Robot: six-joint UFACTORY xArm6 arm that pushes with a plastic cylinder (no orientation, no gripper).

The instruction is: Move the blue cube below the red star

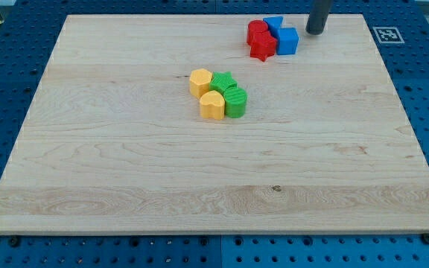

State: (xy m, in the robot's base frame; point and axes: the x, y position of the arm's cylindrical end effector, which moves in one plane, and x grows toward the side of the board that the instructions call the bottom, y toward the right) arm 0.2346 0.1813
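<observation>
The blue cube (287, 41) sits near the view's top right, touching the right side of the red star (263, 48). A red round block (257, 32) lies just above the star, and a second blue block (274, 24) lies above the cube. My tip (316, 32) is a dark rod end resting just to the right of and slightly above the blue cube, a small gap apart from it.
Near the board's middle is a tight cluster: a yellow hexagon block (199, 81), a green star (223, 81), a yellow heart-like block (212, 106) and a green round block (236, 102). The wooden board (199, 186) lies on a blue pegboard.
</observation>
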